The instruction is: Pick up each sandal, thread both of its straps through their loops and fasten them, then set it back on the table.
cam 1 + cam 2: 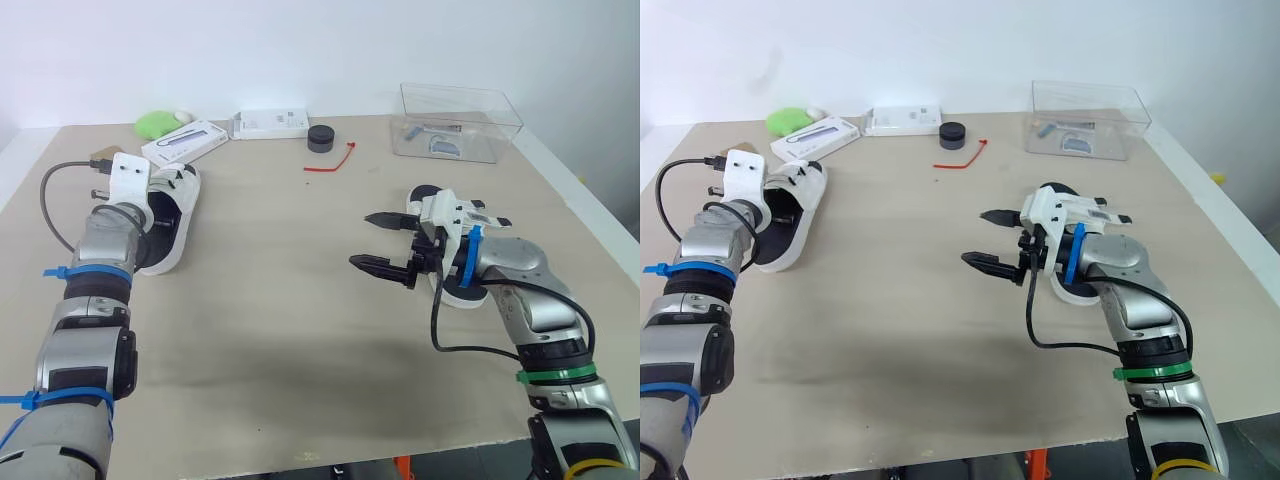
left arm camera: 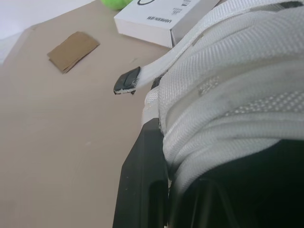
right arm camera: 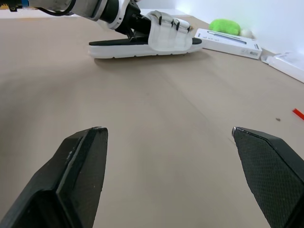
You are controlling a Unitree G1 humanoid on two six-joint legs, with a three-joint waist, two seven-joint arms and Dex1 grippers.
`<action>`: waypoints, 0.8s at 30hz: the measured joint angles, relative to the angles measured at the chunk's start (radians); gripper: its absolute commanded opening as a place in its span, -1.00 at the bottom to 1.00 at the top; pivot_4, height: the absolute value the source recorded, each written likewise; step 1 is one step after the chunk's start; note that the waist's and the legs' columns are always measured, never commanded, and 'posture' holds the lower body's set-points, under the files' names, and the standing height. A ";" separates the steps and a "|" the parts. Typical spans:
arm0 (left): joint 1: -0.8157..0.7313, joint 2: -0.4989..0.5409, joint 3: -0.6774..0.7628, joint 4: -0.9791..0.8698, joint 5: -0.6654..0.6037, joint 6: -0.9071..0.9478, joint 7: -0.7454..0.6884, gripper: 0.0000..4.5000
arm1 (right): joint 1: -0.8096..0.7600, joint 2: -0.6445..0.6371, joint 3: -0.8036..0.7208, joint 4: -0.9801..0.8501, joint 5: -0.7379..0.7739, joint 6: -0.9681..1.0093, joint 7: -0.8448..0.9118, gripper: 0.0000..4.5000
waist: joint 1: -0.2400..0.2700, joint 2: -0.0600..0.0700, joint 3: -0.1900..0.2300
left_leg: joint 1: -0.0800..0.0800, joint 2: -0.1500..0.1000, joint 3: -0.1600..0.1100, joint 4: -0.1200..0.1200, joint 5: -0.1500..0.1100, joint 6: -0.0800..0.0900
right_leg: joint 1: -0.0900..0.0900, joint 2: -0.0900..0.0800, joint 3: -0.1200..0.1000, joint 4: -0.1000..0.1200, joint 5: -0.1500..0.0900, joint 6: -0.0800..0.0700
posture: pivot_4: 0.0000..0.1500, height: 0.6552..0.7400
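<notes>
- The left sandal [image 1: 175, 215] is lying on the table [image 1: 300, 330] at the robot's left. The left gripper [image 1: 152, 205] is pushed in under its white mesh straps [image 2: 228, 95], and I cannot tell whether it is actually clamping anything.
- One strap end [image 2: 127, 80], tipped with a dark tab, is trailing loose off the side of the upper — so that strap is looking unfastened, and this sandal is probably the one in hand.
- The right gripper [image 1: 382, 242] is hovering over bare table with its two fingers spread wide, holding nothing. The other sandal [image 1: 466, 298] is lying beneath its wrist, partly hidden.
- For a clean lift, the left arm is wanting a firm hold on the sole or upper, not on the loose strap, with the tab end free and turned toward the right arm.
- The right gripper is best pinching the strap close to the tab — a grip farther back is going to leave a floppy end, hard to steer when threading.
</notes>
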 measured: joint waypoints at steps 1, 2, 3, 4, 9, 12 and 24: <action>0.011 0.003 -0.001 -0.017 0.000 0.004 -0.011 -0.46 | -0.004 0.000 0.001 0.009 -0.005 -0.003 0.003 1.00 | 0.000 0.000 0.000 | 0.000 -0.001 0.000 0.000 0.000 0.000 | 0.000 -0.001 0.000 0.000 0.000 0.001 | 1.00 1.00; 0.027 0.007 -0.003 -0.039 0.000 0.006 -0.033 -0.20 | -0.009 0.001 0.002 0.018 -0.008 -0.007 0.005 1.00 | -0.001 0.000 0.000 | 0.000 -0.002 0.001 0.001 0.000 0.000 | 0.000 -0.001 0.000 0.000 0.001 0.001 | 1.00 1.00; 0.042 0.010 -0.003 -0.058 -0.003 0.015 -0.053 0.02 | -0.015 0.001 0.003 0.024 -0.011 -0.009 0.008 1.00 | -0.001 0.000 0.000 | 0.000 -0.002 0.001 0.001 0.000 0.000 | 0.000 -0.001 0.000 0.000 0.001 0.001 | 1.00 1.00; 0.066 0.014 -0.002 -0.095 -0.014 0.023 -0.084 0.25 | -0.022 0.002 0.004 0.030 -0.014 -0.012 0.012 1.00 | -0.002 0.000 0.000 | 0.000 -0.002 0.001 0.001 0.000 0.000 | 0.000 -0.001 0.000 0.000 0.001 0.001 | 1.00 1.00; 0.185 0.055 0.026 -0.323 -0.079 0.060 -0.200 0.96 | -0.032 0.001 0.006 0.045 -0.020 -0.017 0.022 1.00 | -0.002 0.000 0.000 | 0.000 -0.001 0.000 0.001 0.001 -0.001 | 0.000 0.001 0.000 0.001 0.001 0.000 | 1.00 1.00; 0.336 0.115 0.085 -0.555 -0.142 0.091 -0.275 0.96 | -0.027 -0.019 -0.001 0.044 -0.021 -0.017 0.027 1.00 | -0.009 0.000 0.000 | 0.001 0.002 -0.001 0.001 0.001 -0.001 | 0.000 0.001 0.000 0.001 0.000 0.000 | 1.00 1.00; 0.854 0.145 0.128 -1.153 -0.393 0.096 -0.594 0.96 | 0.290 -0.076 -0.080 -0.143 -0.027 -0.126 -0.009 1.00 | -0.004 0.000 -0.002 | 0.004 -0.001 0.000 0.004 0.001 0.000 | 0.007 -0.002 0.000 0.001 -0.005 0.007 | 1.00 1.00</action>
